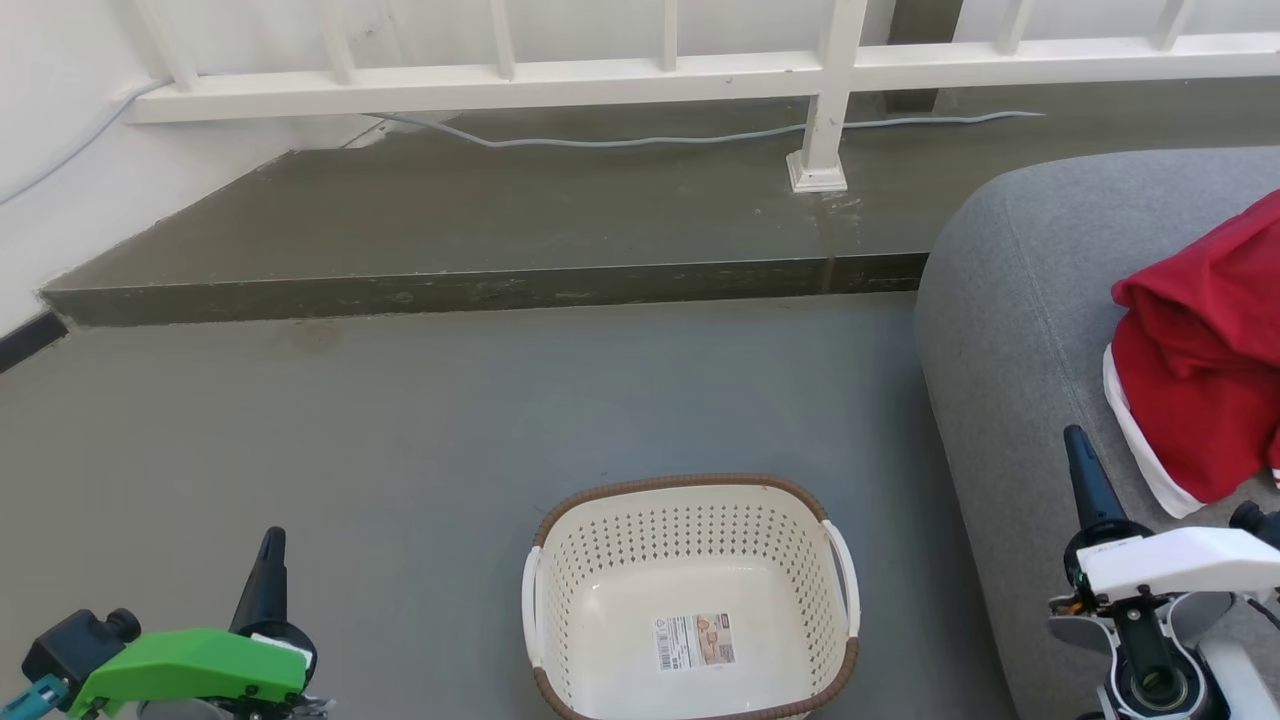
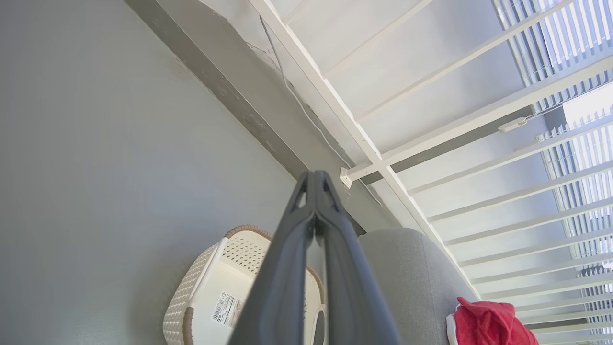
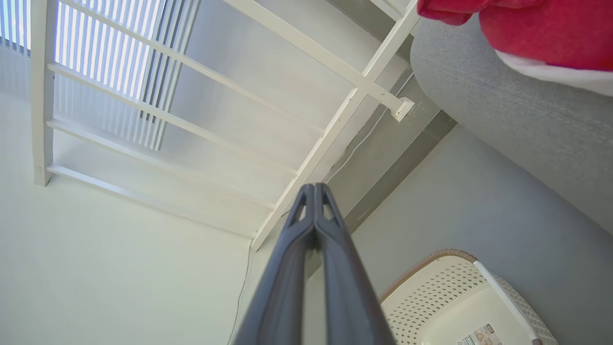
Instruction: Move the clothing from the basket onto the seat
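**Head view.** I see the basket (image 1: 690, 535) standing upright on the grey floor (image 1: 400, 430), low in the middle of the picture. Its bare bottom shows a label sticker (image 1: 694, 641). The seat (image 1: 1010, 330) takes up the right side, just beside the basket; I cannot tell whether the two touch. The clothing (image 1: 1200, 350), a crumpled red heap with a white edge, lies on the seat toward the right border, well apart from the basket. The left gripper (image 1: 272, 548) sits at the lower left above the floor, to the left of the basket. The right gripper (image 1: 1078, 445) sits at the lower right over the front part of the seat, near the white edge of the clothing but apart from it. Beyond the floor rises a darker step (image 1: 500, 220) carrying a white railing (image 1: 640, 75) and a pale cable (image 1: 640, 140).

**Left wrist view.** My left arm's fingers (image 2: 287, 268) are pressed together tip to tip and hold nothing. Behind them lie the basket, the seat and a corner of the clothing.

**Right wrist view.** My right arm's fingers (image 3: 287, 278) are likewise closed on each other and hold nothing. The basket shows at the lower right, the seat and the clothing at the upper right.
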Motion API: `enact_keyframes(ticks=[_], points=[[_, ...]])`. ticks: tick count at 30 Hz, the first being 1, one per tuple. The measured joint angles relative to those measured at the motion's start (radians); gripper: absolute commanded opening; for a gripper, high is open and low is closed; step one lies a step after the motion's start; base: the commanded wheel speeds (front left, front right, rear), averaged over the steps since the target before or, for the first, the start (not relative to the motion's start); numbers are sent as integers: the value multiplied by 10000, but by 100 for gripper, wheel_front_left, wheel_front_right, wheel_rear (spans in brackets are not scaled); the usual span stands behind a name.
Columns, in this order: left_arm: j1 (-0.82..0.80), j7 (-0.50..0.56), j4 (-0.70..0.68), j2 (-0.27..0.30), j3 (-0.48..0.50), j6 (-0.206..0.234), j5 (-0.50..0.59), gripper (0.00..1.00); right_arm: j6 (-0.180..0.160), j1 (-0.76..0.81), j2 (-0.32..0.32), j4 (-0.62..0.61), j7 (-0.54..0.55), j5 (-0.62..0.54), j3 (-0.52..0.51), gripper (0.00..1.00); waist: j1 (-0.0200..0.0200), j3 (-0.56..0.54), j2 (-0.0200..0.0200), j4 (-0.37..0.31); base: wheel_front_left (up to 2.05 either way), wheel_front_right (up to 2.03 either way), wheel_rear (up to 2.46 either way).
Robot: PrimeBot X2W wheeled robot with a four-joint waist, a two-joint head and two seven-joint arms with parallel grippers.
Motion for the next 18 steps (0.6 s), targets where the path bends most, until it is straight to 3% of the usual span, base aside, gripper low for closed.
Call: enact_keyframes(ticks=[18], points=[[-407, 518, 491, -65, 349, -489, -2476, 0, 418, -398, -2, 523, 502, 2702, -387, 0, 0, -1, 0, 18, 0, 0, 0]])
